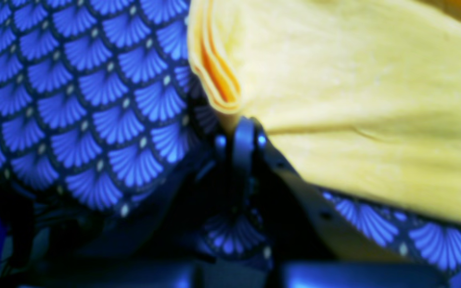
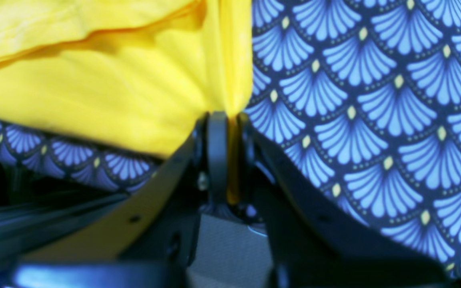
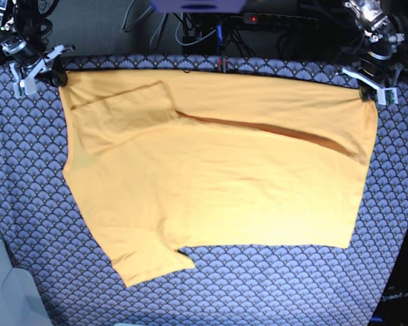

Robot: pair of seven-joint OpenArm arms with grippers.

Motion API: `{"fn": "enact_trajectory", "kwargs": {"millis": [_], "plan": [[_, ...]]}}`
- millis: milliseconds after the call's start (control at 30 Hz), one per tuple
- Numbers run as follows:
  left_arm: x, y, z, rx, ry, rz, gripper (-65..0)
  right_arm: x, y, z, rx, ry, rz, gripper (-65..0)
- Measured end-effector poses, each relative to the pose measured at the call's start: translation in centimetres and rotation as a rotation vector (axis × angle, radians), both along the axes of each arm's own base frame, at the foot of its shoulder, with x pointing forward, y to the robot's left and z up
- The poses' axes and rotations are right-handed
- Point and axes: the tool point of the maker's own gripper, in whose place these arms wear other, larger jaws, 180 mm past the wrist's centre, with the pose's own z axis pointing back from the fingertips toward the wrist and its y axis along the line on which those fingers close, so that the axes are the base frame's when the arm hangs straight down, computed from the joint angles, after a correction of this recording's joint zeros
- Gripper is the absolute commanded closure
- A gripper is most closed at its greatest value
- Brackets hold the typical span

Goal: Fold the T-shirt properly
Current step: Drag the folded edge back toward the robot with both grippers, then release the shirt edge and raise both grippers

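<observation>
Both wrist views are blurred, and our arms run off the base view's top edge. The T-shirt (image 3: pixel 217 176) lies spread on the scallop-patterned cloth (image 3: pixel 272 292) covering the desk. Our left end effector (image 3: pixel 371 93) is closed on its far corner at that view's right; our right end effector (image 3: pixel 46 73) pinches the opposite far corner.
</observation>
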Motion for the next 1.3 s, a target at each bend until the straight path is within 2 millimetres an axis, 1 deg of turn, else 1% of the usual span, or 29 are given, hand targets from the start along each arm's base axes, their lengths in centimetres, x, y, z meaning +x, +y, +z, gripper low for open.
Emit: {"fn": "enact_trajectory", "kwargs": {"millis": [100, 167, 233, 267, 333, 433, 633, 733, 800, 900, 967, 1033, 1200, 1300], "plan": [[-0.5, 0.6, 0.1, 0.0, -0.002, 0.029, -23.1, 0.0, -0.1, 0.0, -0.002, -0.001, -0.002, -17.3], [-1.0, 1.4, 0.1, 0.004, 0.01, 0.056, -32.6, 0.1, -0.2, 0.1, -0.006, -0.003, -0.002, -23.2], [-1.2, 2.0, 0.3, -0.002, 0.002, 0.085, -39.2, 0.0, -0.3, 0.1, -0.007, -0.004, -0.002, -28.0], [-1.3, 2.2, 0.3, -0.004, 0.004, 0.094, -40.9, 0.1, -0.3, 0.2, -0.006, -0.008, -0.003, -29.8], [-1.4, 2.4, 0.3, -0.004, 0.007, 0.102, -42.3, 0.0, -0.3, 0.2, -0.007, -0.008, -0.003, -31.7], [-1.6, 2.9, 0.3, -0.009, 0.005, 0.126, -42.3, 0.0, -0.4, 0.3, -0.008, -0.01, -0.009, -31.9], [-1.8, 3.3, 0.3, -0.016, 0.006, 0.147, -42.4, -0.4, -3.2, 1.1, -0.043, -0.026, -0.099, -31.9], [-2.2, 4.0, 0.5, -0.013, 0.016, 0.147, -42.4, -0.6, -6.0, 2.2, -0.086, -0.05, -0.167, -31.9], [-2.5, 4.4, 0.6, -0.017, 0.026, 0.158, -42.4, -0.6, -7.2, 2.6, -0.111, -0.056, -0.199, -32.0], [-2.7, 5.1, 0.7, -0.032, 0.022, 0.192, -42.4, 0.3, -8.0, 3.2, -0.118, -0.086, -0.226, -32.1], [-3.2, 6.5, 1.0, -0.018, 0.038, 0.232, -42.4, 0.6, -8.6, 3.8, -0.126, -0.103, -0.23, -32.1], [-3.3, 7.4, 1.1, 0.002, 0.055, 0.242, -42.4, 0.5, -9.1, 4.0, -0.145, -0.094, -0.223, -32.1], [-3.2, 7.7, 1.3, 0.013, 0.06, 0.253, -42.4, 2.5, -8.8, 4.2, -0.137, -0.1, -0.215, -32.1], [-2.6, 7.7, 1.2, 0.017, 0.07, 0.247, -42.4, 3.7, -9.6, 4.8, -0.161, -0.083, -0.206, -32.1]]}}
